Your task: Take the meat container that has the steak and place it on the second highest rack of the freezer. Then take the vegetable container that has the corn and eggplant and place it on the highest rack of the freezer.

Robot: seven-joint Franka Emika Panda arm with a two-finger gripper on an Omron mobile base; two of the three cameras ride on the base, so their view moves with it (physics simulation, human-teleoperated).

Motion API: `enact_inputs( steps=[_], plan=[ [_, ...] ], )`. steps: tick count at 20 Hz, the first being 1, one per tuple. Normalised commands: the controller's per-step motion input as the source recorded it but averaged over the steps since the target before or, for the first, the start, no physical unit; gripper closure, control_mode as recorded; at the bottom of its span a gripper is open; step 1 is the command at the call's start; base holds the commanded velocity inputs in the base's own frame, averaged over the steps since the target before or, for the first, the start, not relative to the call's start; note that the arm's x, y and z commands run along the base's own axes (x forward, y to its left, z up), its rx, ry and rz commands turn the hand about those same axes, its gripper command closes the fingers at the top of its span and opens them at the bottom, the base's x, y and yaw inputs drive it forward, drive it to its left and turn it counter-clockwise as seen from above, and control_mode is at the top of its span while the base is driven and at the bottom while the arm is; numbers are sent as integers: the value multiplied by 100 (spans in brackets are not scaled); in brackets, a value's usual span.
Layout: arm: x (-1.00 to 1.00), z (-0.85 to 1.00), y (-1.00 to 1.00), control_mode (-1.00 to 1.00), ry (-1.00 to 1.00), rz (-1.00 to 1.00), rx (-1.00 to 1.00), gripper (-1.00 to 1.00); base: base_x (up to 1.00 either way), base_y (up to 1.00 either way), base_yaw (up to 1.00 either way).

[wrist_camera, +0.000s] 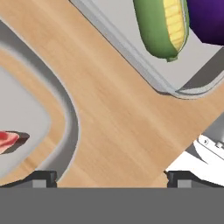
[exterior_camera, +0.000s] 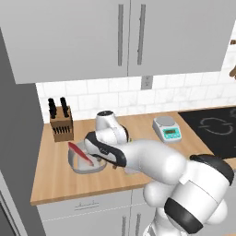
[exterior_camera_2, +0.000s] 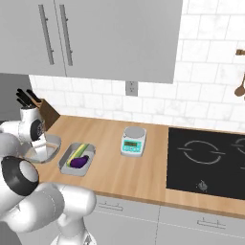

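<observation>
The meat container is a wide grey tray on the wooden counter, with the red steak lying tilted in it. My arm reaches over its right side. In the hand view my gripper is open, just above the counter. Its left fingertip sits by the meat container's rim, and the right fingertip is at the counter's front edge. The steak's end shows at the left. The vegetable container stands just right of the meat tray and holds the corn and the eggplant. The freezer is the dark wall at the left.
A knife block stands at the back left of the counter. A small scale sits mid-counter, with a black cooktop to its right. Grey cupboards hang above. The counter's front edge runs close to both trays.
</observation>
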Motion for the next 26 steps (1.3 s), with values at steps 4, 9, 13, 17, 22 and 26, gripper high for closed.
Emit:
enact_inputs(
  steps=[4,9,13,17,22,26],
  plan=[
    [20,-30,17,-100,6,0,0,-100,0,0,0],
    [11,-22,31,-100,2,-4,0,-100,0,0,0],
    [0,-14,31,-100,0,-16,0,-100,0,0,0],
    [0,-13,18,-100,0,-23,0,-100,0,0,0],
    [0,-27,0,-100,4,-22,0,-100,0,0,0],
    [0,-36,0,-100,5,-18,0,100,0,0,0]
  ],
)
